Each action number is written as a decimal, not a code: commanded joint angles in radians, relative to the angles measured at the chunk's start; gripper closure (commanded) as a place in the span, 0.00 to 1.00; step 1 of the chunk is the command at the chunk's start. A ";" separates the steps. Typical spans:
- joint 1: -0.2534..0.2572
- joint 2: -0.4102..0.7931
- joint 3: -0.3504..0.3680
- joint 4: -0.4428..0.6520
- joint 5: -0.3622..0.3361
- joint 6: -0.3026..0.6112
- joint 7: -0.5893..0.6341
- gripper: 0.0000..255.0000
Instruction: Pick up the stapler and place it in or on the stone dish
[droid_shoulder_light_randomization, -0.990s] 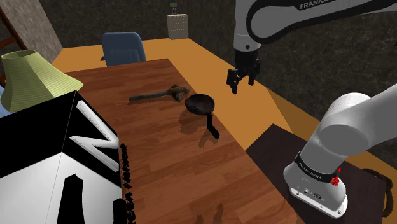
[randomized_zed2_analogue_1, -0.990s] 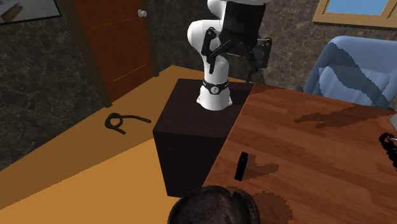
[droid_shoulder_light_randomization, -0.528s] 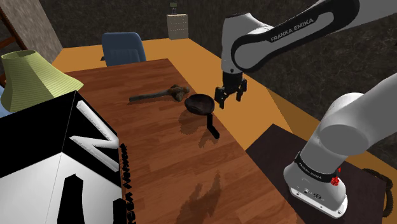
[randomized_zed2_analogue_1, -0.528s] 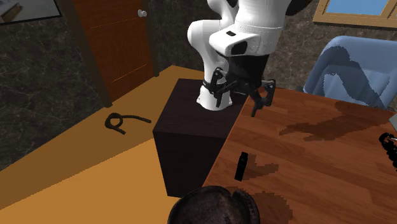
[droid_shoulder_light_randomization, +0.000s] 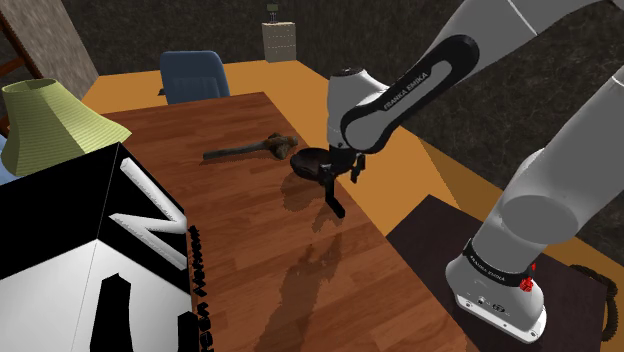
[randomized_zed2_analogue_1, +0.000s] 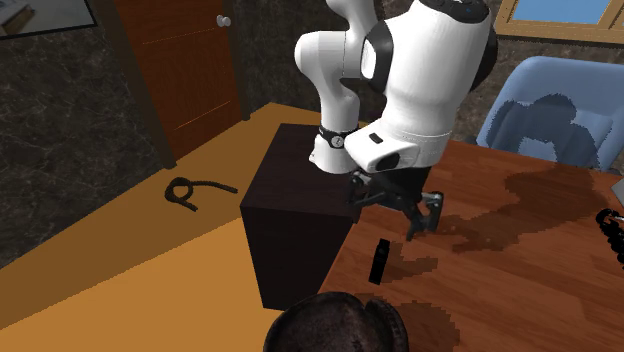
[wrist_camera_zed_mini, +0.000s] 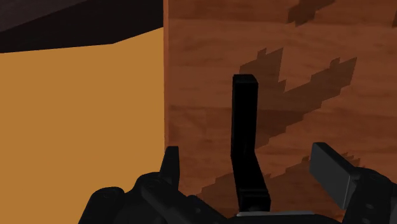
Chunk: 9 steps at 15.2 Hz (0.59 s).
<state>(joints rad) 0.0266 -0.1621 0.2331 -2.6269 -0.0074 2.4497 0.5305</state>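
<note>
While end effector (wrist_camera_zed_mini: 244, 156) hangs open above stapler (wrist_camera_zed_mini: 245, 111) near bench (wrist_camera_zed_mini: 210, 63) edge, step is pre-grasp. Next: lower, straddle, close, carry to dark dish (droid_shoulder_light_randomization: 313, 162).

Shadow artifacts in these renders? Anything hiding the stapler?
Wrist view: shadows on the wooden table have blocky, stair-stepped edges, yet the black stapler stands out clearly against the wood. Second exterior view: the arm casts a jagged shadow across the table and the blue chair. Shoulder view: dim overall; the dark dish nearly merges with the shadow beside it. No glare in any view.
</note>
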 joint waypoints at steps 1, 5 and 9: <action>-0.007 0.087 0.008 0.021 -0.024 0.073 0.035 0.00; -0.012 0.142 0.007 0.012 -0.052 0.135 0.055 0.00; -0.016 0.195 0.004 0.008 -0.084 0.189 0.078 0.00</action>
<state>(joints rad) 0.0118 0.0204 0.2377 -2.6172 -0.0837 2.6247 0.6027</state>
